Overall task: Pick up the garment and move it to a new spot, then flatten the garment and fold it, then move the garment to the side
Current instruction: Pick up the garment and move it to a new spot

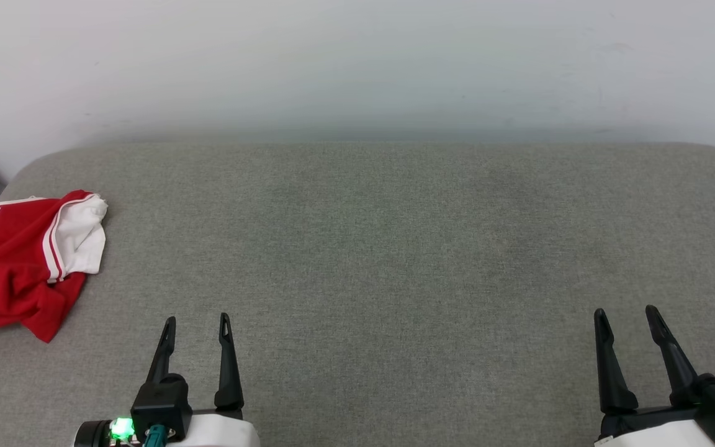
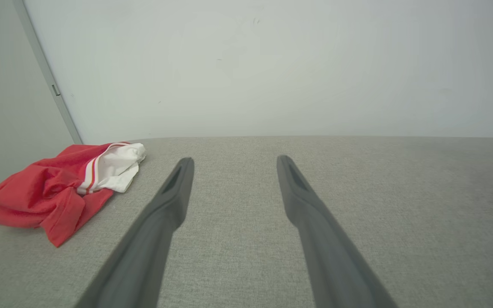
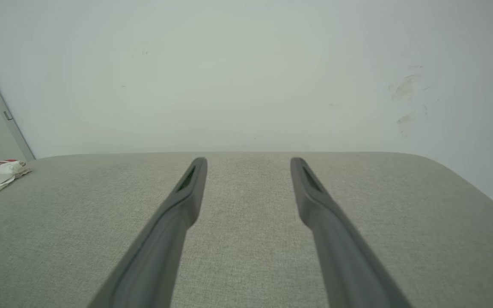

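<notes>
The shirt [image 1: 16, 267] lies crumpled at my left on the tabletop [image 1: 395, 248]; my left gripper [image 1: 198, 318] and right gripper [image 1: 625, 310] both gape wide, empty

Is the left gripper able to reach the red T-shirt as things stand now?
Probably yes: the open left gripper is close to the crumpled T-shirt, with only bare grey fabric surface between them.

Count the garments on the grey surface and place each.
1. The garment lies crumpled at the left edge of the grey surface, left of the left pincer; its folds could hide another.
</notes>
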Controlling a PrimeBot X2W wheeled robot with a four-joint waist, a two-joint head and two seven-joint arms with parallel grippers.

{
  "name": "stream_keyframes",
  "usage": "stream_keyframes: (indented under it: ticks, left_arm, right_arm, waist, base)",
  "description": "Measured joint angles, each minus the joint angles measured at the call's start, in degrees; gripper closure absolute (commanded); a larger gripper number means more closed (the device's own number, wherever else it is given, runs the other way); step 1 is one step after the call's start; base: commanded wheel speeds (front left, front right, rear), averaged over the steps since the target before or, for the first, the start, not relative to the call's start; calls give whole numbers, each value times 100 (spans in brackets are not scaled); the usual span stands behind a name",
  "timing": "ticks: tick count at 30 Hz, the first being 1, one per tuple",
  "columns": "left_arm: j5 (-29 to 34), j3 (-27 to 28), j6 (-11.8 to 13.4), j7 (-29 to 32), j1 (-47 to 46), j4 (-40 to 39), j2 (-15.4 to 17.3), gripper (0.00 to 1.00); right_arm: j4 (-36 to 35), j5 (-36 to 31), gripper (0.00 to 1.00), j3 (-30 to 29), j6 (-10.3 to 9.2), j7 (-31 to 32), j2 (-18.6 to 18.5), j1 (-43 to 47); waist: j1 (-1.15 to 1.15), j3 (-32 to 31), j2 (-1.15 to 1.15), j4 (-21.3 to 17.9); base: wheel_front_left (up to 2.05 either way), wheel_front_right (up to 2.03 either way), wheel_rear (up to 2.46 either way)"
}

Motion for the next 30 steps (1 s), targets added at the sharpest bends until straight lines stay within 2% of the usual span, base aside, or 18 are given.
stream_keyframes:
  ticks: [8, 15, 30]
  left_arm:
    - [-41, -1, -7, 0, 0, 3, -3, 0]
    - [-42, 24, 9, 0, -24, -29, -4, 0]
    - [-58, 168, 58, 0, -40, -13, -5, 0]
  right_arm:
    - [4, 44, 0, -22, 0, 0, 0, 34]
    - [-21, 42, 0, 1, 0, -1, 0, 40]
    - [-115, -79, 0, 69, 0, -1, -1, 102]
  waist:
    - [0, 0, 0, 63]
    - [0, 16, 0, 295]
    - [0, 32, 0, 1317]
  base:
    - [0, 0, 0]
    - [0, 0, 0]
    - [0, 0, 0]
